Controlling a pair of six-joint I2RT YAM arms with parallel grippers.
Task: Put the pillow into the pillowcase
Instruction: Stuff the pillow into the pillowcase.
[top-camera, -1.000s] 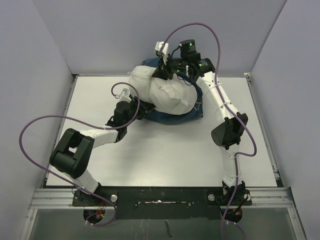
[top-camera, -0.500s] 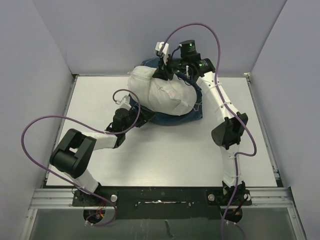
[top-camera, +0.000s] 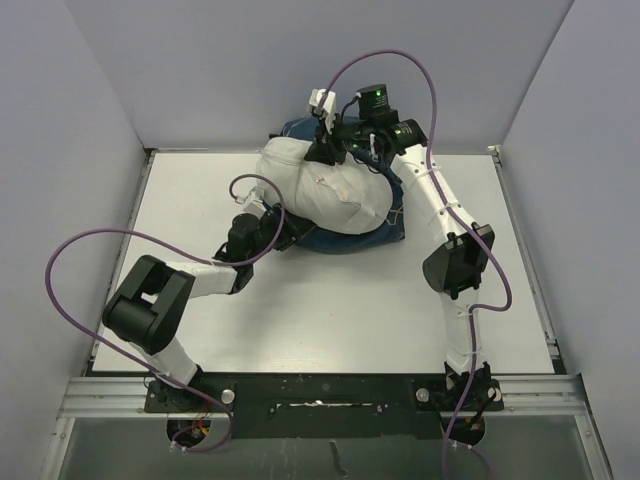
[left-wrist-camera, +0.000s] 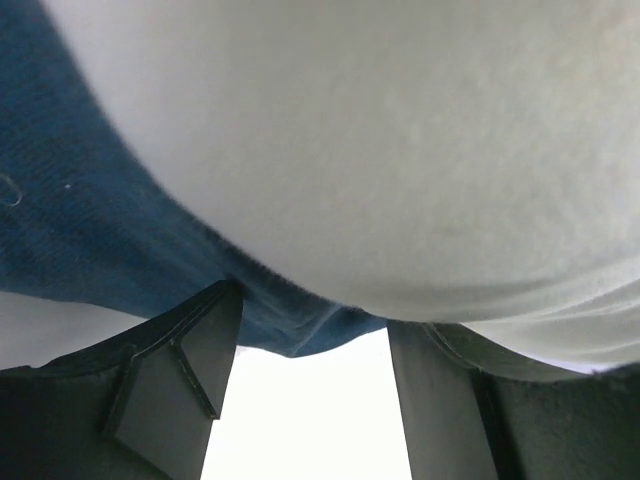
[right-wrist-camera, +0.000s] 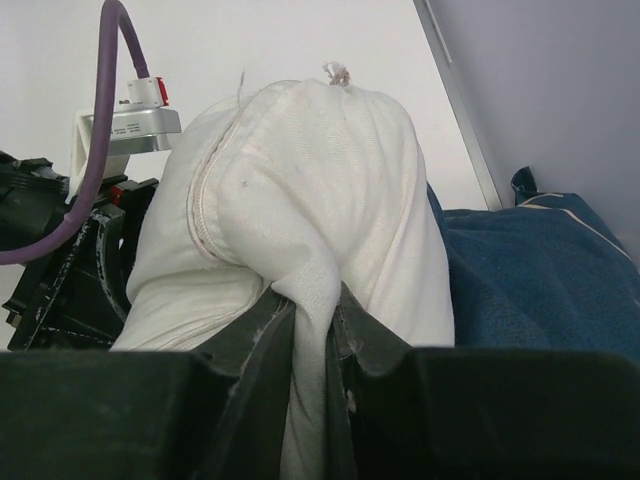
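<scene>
We see the pillow (top-camera: 325, 190) heaped at the middle of the far edge of the surface (top-camera: 330, 310). It lies on top of the pillowcase (top-camera: 352, 238), whose navy fabric shows from under it along its near and right sides and again behind it at the far edge. From above the white bulk lies bare, and we cannot tell how much of it sits inside the sack. The right end effector (top-camera: 326, 150) reaches over the pillow's far end and is closed on a pinched fold of the white fabric. In the right wrist view that fold runs down between the two fingers, and the pillow rises beyond them as a lumpy mound with a seam along its left and a small frayed tuft on top. Blue cloth lies to its right. The left end effector (left-wrist-camera: 312, 345) sits low at the pillow's near left side with its fingers spread apart, open and gripping nothing. In the left wrist view the bright surface shows between them, the pillowcase hem hangs just at their tips, and the pillow bulges above it. A purple cable (top-camera: 100, 240) loops from each arm.
</scene>
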